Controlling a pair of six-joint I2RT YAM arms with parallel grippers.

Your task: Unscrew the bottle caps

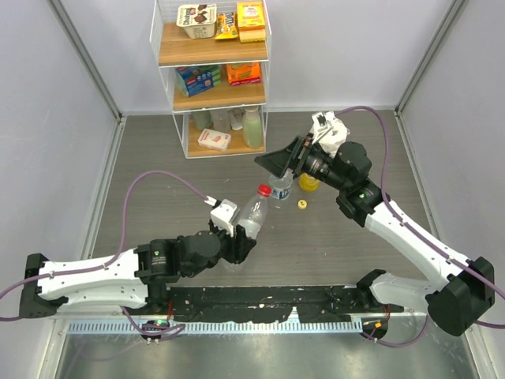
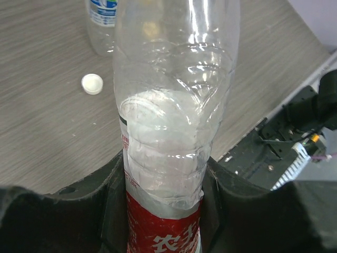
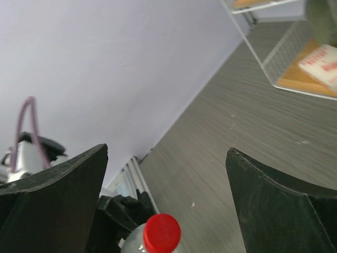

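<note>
Red cap [image 3: 162,232] first: lower wide-open, empty right gripper [image 3: 166,158] straight over it, pinch, then twist slowly, holding red-label bottle [image 2: 168,158] steady in left gripper [image 1: 241,237], shut tight round it.

Right pincer [image 3: 167,152] wide, left [image 2: 163,176] apparently tight

A robotics lab's test cell: a white wire shelf rack [image 1: 211,99] (stocked like a mock shop with snack boxes [image 1: 197,20]) stands on a grey wood-grain table [image 1: 142,150]. Plain pale partition walls [image 1: 339,47] on metal posts [image 1: 85,55] rise behind and beside it, and two cabled arms [image 1: 410,237] are bolted opposite it.
</note>
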